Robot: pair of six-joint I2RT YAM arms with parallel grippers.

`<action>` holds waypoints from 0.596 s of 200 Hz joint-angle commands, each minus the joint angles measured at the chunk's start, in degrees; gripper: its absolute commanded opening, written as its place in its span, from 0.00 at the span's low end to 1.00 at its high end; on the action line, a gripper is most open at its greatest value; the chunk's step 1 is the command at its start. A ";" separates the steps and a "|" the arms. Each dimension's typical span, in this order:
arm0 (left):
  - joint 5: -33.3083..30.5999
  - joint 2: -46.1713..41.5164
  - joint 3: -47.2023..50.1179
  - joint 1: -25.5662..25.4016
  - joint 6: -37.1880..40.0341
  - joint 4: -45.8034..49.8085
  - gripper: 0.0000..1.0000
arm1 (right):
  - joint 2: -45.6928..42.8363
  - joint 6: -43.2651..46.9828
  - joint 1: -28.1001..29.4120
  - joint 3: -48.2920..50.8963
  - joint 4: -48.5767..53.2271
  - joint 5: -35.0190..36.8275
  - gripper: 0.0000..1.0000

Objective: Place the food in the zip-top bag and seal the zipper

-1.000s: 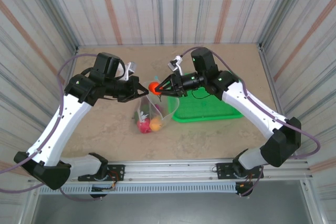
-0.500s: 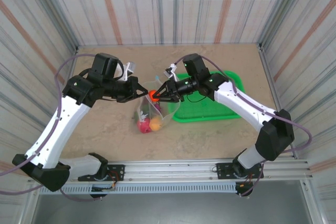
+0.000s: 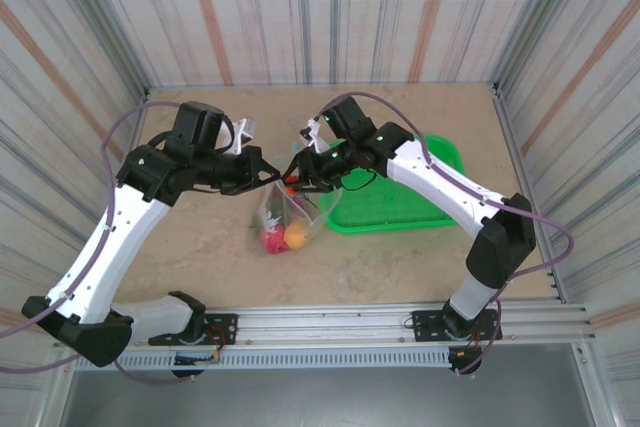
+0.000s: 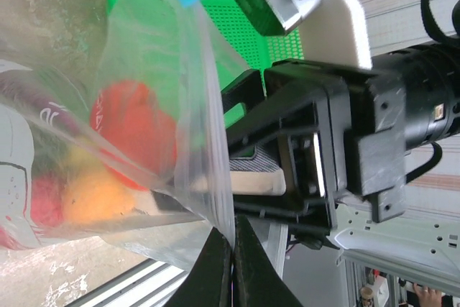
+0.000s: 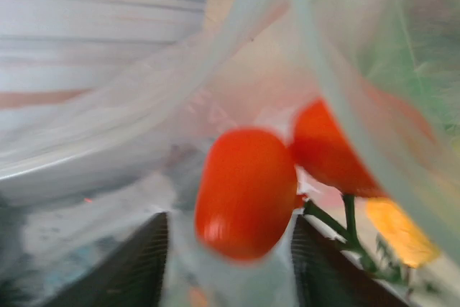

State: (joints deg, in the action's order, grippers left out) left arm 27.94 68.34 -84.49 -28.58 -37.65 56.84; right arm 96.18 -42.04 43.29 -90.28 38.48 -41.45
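Top external: right fingers entered zip-top bag, parted off tomato; left fingers pinch bag.

At the middle of the table, the zip-top bag hangs between the grippers: left gripper on its upper left edge, right gripper in its mouth from the right. One piece of food sits between the right fingers inside the mouth, and more pieces lie at the bag's bottom. The basket rests on the table just right of the bag, beneath the right arm.
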 commanded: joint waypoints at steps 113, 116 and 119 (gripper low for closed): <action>-1.86 0.30 -1.90 -0.07 1.45 1.09 0.00 | -7.48 15.22 -5.07 -10.98 20.28 17.58 0.53; -1.89 0.31 -1.90 -0.07 1.44 1.10 0.00 | -7.25 16.01 -4.97 -11.19 20.49 18.72 0.52; -1.88 0.39 -1.95 -0.07 1.42 1.08 0.00 | -7.08 16.64 -4.97 -11.44 20.87 19.13 0.52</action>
State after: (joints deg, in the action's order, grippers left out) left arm 26.81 68.40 -84.64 -28.58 -37.41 57.19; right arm 89.78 -31.68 38.52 -101.25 56.55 -29.10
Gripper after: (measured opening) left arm 0.053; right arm 0.538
